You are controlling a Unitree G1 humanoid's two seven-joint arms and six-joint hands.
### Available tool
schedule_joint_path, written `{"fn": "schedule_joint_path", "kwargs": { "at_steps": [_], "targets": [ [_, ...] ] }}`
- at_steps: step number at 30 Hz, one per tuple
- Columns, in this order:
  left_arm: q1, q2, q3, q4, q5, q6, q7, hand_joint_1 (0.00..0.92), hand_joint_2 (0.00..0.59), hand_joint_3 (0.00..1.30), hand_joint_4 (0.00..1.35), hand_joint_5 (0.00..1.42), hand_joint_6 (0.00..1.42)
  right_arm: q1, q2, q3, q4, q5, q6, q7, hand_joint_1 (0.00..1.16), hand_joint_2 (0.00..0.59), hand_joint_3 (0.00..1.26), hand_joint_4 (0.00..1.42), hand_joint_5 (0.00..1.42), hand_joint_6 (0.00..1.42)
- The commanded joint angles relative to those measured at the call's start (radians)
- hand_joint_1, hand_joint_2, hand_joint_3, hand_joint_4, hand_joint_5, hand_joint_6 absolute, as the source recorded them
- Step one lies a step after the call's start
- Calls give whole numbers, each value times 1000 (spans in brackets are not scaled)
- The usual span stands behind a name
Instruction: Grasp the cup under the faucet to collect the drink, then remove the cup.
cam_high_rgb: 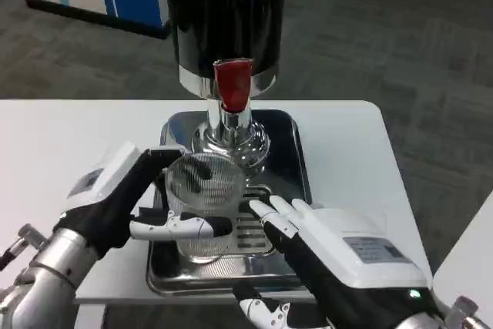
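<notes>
A spill is judged the main risk: the clear ribbed plastic cup (202, 204) is light and thin-walled, and if it is squeezed too hard or nudged sideways by the left hand (131, 198), it could be tipped over the shiny steel drip tray (289, 161) or carried out from beneath the chrome faucet with the red lever (232, 105). A stream would then be caught by the tray rather than the cup. The lever could also be missed or overdriven, since it sits above and behind the cup, in the upper centre of the frame.

The cup is seen at centre frame, held upright above the slotted grate of the tray, just in front of the faucet base. It is wrapped by the left hand from the picture's left, with fingers curled round its front and rear wall. The right hand (339, 256) is held at lower right, fingers extended and close together, tips pointing toward the cup's right side; whether contact is made cannot be told. The tray rests on the white counter (62, 132).
</notes>
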Motion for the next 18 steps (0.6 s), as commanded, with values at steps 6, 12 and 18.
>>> {"fn": "schedule_joint_path", "kwargs": {
  "at_steps": [6, 12, 18],
  "targets": [
    [-48, 26, -44, 5, 49, 8, 44, 660, 134, 739, 777, 866, 583, 4, -9, -17, -4, 17, 1, -9, 446, 446, 65, 0, 0, 0],
    [-48, 29, -55, -9, 56, 60, 54, 654, 119, 737, 766, 865, 582, 13, -7, -21, -9, 20, 0, -10, 446, 446, 65, 0, 0, 0],
    [-37, 36, -61, -27, 47, 77, 44, 652, 98, 721, 743, 835, 562, 21, -7, -25, -17, 23, 0, -9, 446, 446, 65, 0, 0, 0]
  ]
}}
